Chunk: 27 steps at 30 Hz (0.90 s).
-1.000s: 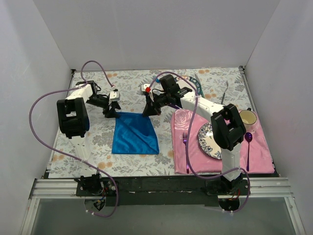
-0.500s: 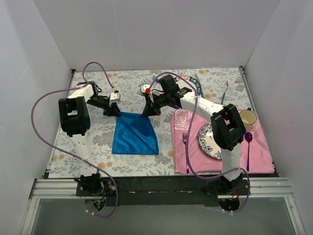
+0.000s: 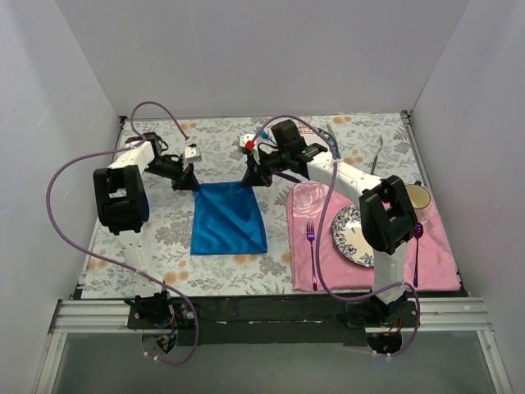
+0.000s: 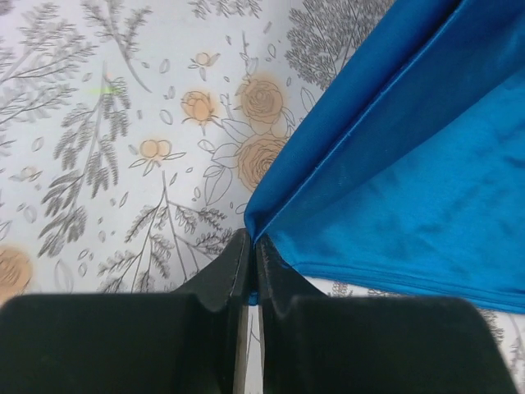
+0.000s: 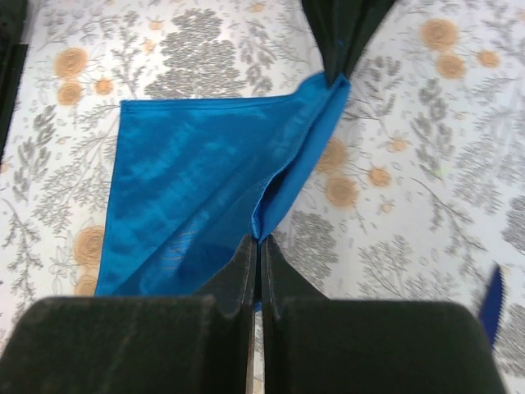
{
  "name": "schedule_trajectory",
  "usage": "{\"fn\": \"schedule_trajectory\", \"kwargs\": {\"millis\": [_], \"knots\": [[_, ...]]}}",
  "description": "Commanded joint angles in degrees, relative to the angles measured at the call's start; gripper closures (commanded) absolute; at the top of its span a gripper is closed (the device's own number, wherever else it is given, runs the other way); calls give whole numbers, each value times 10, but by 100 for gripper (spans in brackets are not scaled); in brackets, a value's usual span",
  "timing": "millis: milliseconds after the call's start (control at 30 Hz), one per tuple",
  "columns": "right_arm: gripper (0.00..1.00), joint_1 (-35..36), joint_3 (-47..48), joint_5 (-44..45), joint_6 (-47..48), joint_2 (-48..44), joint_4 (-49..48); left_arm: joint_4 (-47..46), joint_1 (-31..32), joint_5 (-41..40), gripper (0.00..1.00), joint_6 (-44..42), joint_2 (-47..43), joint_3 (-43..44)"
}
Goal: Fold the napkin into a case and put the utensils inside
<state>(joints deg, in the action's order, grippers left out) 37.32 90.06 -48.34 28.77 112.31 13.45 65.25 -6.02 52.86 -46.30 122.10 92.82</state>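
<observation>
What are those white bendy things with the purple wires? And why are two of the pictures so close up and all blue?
Those are two robot arms, the left arm and the right arm, fixed side by side. The big picture comes from a camera above and behind them. Each close-up picture comes from a small camera on one arm's wrist, so you see that arm's black claw tips at the bottom. On the flowery tablecloth lies a blue napkin. The left claw and the right claw are each pinched shut on one far corner of it. To the right is a pink placemat with a plate, a purple fork, a cup and a purple spoon.
</observation>
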Motion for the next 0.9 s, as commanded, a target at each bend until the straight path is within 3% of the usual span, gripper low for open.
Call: {"fn": "schedule_trajectory", "kwargs": {"millis": [0,167,267,467,600,867], "knots": [[99,-17,28,56,-7,-52,-41,-134,-13,-7,100,200,-123,-28],[99,-36,49,126,16,-52,-112,-264,-15,-58,100,368,-158,-3],[99,-52,96,183,25,-32,-180,-317,-18,-86,100,426,-172,25],[99,-67,165,192,79,18,-274,-550,-23,-185,100,492,-251,-56],[99,-65,75,180,121,6,-372,-721,-23,-256,100,446,-309,-167],[99,-27,-205,133,276,-51,-540,-796,-23,-267,100,352,-421,-454]]}}
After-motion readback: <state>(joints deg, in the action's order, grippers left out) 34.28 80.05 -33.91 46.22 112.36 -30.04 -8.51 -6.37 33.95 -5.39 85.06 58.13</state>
